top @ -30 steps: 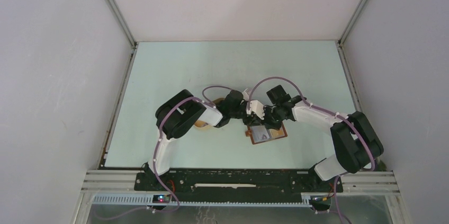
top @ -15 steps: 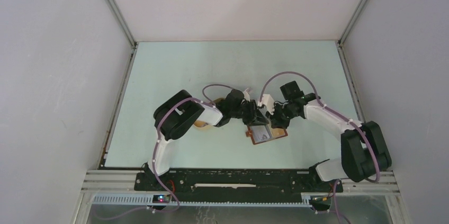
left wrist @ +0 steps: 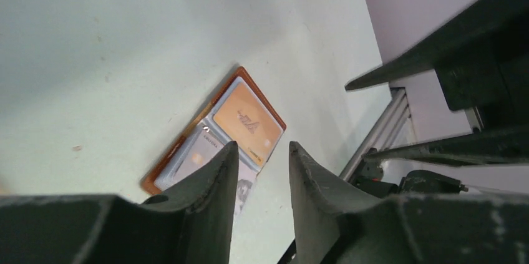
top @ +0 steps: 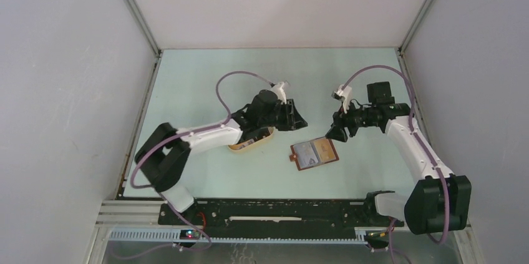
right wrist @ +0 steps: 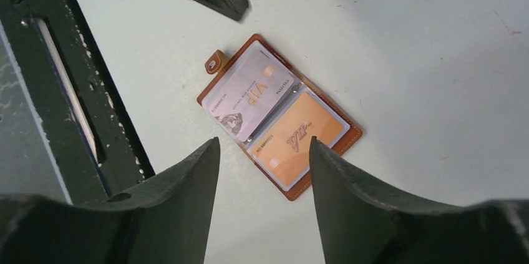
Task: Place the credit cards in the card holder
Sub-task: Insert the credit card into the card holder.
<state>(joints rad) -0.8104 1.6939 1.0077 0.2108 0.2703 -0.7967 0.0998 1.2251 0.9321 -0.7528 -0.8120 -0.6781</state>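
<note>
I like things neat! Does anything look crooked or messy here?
No, not really. In the open card holder, the whitish card sits about straight, within the leather edge. The orange card beside it lies straight too.

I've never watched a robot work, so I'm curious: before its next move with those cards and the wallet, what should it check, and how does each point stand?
1. The card holder lies open on the table: ok.
2. The orange card sits in its pocket: ok.
3. The whitish card is fully seated: cannot tell.
4. The left gripper is open and empty: ok.
5. The right gripper is open and empty: ok.
6. More cards wait in the tray: cannot tell.
</note>
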